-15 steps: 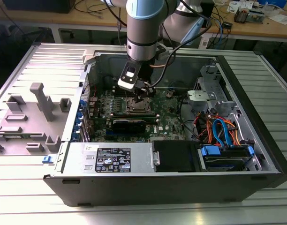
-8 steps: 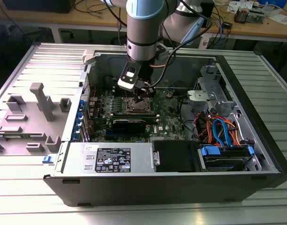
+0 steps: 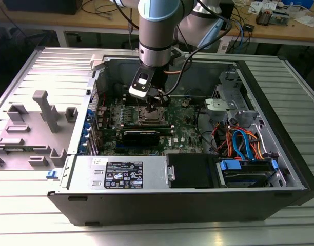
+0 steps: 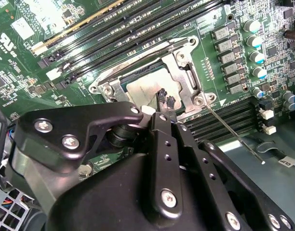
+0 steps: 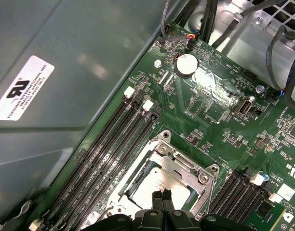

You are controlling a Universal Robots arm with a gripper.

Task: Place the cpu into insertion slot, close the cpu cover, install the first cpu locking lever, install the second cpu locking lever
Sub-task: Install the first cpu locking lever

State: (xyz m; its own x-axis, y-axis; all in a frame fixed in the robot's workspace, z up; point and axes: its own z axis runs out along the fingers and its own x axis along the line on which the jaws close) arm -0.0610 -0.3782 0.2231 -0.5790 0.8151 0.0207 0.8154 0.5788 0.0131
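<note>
The cpu (image 4: 140, 89) lies flat in the insertion slot (image 3: 151, 117) on the green board, its grey-tan top showing through the window of the cpu cover (image 4: 181, 67). The silver cover frame lies down around the chip in both wrist views. My gripper (image 4: 165, 98) hovers just above the chip's middle with its black fingertips (image 5: 157, 196) close together and nothing between them. A thin metal locking lever (image 4: 234, 135) sticks out from the socket's corner across the memory slots. In the first wrist view the cpu (image 5: 147, 180) and cover (image 5: 186, 171) sit right under my gripper (image 5: 161, 195).
Long black memory slots (image 5: 113, 144) flank the socket on both sides. Capacitors (image 4: 256, 41) stand near one edge. The grey case wall (image 5: 65, 57) rises beside the board. Drive cages and coloured cables (image 3: 244, 143) fill the case at the exterior view's right.
</note>
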